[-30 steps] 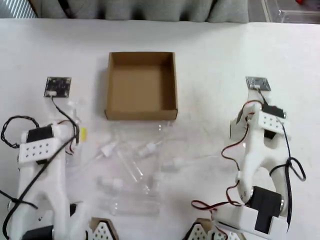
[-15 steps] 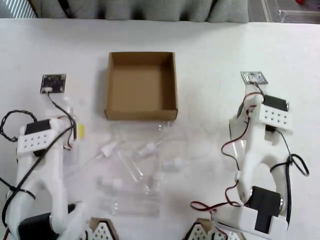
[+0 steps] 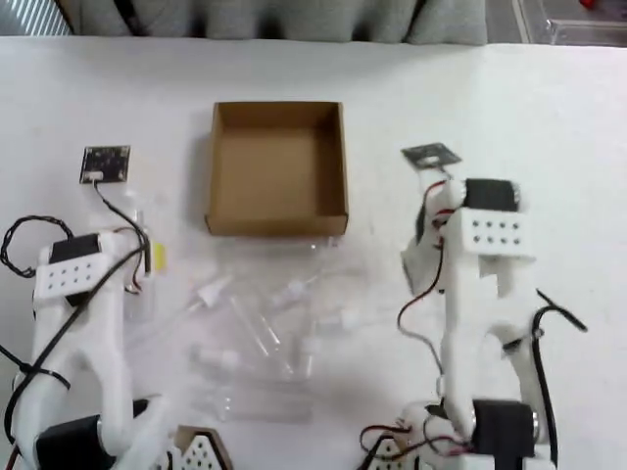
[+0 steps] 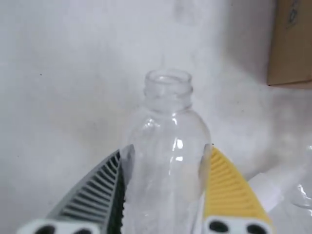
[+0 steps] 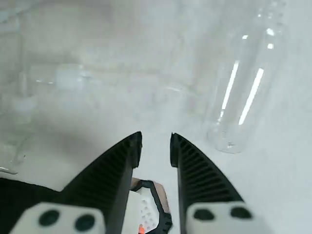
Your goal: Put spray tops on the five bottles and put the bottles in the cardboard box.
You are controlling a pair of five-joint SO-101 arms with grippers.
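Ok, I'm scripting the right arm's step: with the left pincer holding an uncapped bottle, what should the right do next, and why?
Probably lower the right pincer onto a spray top and grip it: the bottle in the left pincer has a bare open neck, while the right pincer is empty, slightly open above the table.

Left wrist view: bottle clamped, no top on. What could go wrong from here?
1. The left gripper holds the clear bottle by its smooth body; it may slip or twist when a top is pressed on.
2. Spray tops and loose bottles lie crowded together near the cardboard box; the right gripper could knock them rolling.
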